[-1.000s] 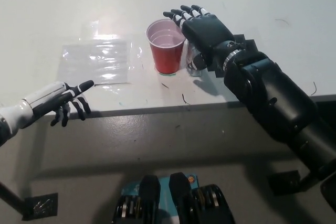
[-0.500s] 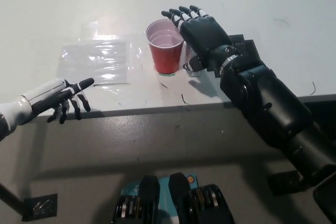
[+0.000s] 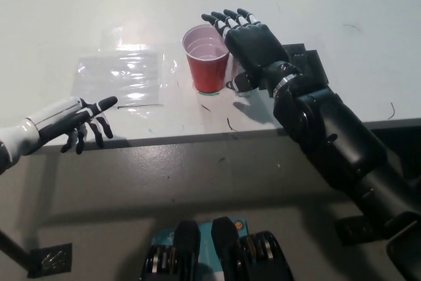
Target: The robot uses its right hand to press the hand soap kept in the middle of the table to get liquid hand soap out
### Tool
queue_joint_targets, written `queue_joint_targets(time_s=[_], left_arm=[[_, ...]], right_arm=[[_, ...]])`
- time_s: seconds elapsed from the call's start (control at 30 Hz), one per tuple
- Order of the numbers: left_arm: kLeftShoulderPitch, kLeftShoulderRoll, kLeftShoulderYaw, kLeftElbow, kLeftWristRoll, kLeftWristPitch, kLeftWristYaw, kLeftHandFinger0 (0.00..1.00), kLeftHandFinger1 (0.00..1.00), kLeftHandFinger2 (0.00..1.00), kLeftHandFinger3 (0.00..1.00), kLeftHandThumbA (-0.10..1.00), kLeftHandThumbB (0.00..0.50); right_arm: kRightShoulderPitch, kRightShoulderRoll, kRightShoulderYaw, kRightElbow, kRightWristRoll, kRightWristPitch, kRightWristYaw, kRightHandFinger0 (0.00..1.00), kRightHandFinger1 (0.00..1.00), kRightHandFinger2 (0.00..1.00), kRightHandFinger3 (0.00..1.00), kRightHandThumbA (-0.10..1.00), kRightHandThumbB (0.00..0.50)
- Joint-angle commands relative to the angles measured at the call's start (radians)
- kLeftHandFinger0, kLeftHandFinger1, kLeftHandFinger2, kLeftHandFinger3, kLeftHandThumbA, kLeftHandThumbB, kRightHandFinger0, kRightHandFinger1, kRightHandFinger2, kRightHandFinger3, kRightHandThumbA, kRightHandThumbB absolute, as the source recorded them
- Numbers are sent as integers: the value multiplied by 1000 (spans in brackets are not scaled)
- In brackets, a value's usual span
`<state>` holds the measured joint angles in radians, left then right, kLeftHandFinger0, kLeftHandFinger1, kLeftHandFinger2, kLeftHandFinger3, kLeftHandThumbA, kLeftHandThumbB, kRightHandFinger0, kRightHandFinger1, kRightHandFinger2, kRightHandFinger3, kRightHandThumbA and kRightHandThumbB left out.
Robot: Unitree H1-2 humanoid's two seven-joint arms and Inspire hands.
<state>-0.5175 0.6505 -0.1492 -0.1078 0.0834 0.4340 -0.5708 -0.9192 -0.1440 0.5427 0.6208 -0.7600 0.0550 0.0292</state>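
My black right hand [image 3: 247, 37] lies flat with fingers spread over the hand soap bottle [image 3: 242, 81], of which only a clear lower part shows under the palm. Whether the palm touches the pump top is hidden. A red plastic cup [image 3: 208, 59] stands upright just left of the bottle, its rim next to my fingertips. My white left hand [image 3: 69, 122] hovers open at the table's front edge, far left, holding nothing.
A clear plastic sheet [image 3: 122, 74] lies flat on the white table [image 3: 342, 4] left of the cup. The table's front edge [image 3: 197, 137] runs across the middle of the picture. A black square patch [image 3: 309, 60] sits beside my right wrist.
My right hand and forearm have shifted slightly left over the bottle, hiding more of it. The left hand has stayed in about the same place at the table edge.
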Motion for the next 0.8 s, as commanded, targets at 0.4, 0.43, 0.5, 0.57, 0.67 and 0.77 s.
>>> queue_joint_targets(time_s=[0.4,0.43,0.5,0.57,0.67,0.77], left_arm=[[-58,37,18,-11,0,-4,-17,136,205,393,627,1000,229],[-56,34,22,-15,-2,1,-13,133,204,392,625,1000,229],[-55,37,21,-17,-2,-1,-16,128,198,382,627,1000,227],[-58,38,18,-13,-1,-4,-19,128,194,372,627,1000,224],[-60,41,18,-17,2,-3,-19,120,202,373,620,1000,225],[-60,37,22,-13,-6,0,-19,109,198,373,623,1000,233]], right_arm=[[160,43,60,187,5,0,65,1000,1000,1000,1000,1000,360],[162,42,62,187,5,-2,64,1000,1000,1000,1000,1000,360],[161,42,61,191,7,0,67,1000,1000,1000,1000,1000,367],[160,42,65,198,4,4,71,1000,1000,1000,1000,1000,380],[157,42,64,204,3,5,66,1000,1000,1000,1000,1000,371],[158,41,65,204,1,9,72,1000,1000,1000,1000,1000,403]])
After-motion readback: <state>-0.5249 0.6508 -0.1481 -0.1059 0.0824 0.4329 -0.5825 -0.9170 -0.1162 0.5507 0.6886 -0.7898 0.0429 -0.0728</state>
